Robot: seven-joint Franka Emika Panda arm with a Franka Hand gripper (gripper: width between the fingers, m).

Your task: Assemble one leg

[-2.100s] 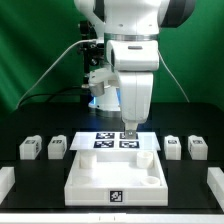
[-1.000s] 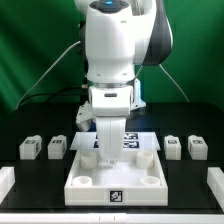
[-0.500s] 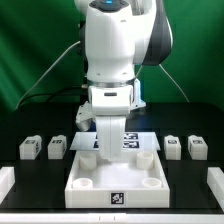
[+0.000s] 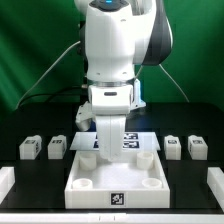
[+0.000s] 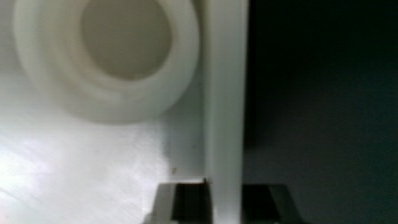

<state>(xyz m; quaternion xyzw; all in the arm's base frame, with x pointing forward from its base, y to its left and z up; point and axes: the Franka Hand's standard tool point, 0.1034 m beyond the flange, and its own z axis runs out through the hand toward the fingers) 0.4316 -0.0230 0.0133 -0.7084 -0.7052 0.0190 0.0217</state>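
gripper (image 5: 222, 198) pinches the wall of the panel (image 4: 90, 190) and carries no leg. the nearest leg (image 4: 57, 147), 1 of 4, lies free toward the bench edge at the exterior view's left. it is probably light, rigid and smooth, so clamp its 2 flat sides at mid-length.

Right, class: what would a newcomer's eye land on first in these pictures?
The big white arm fills the middle of the exterior view, bent down over the panel. Its tool straddles one panel wall beside a round socket, apparently clamped on it. Four legs lie untouched, two at the exterior view's left and two at its right.
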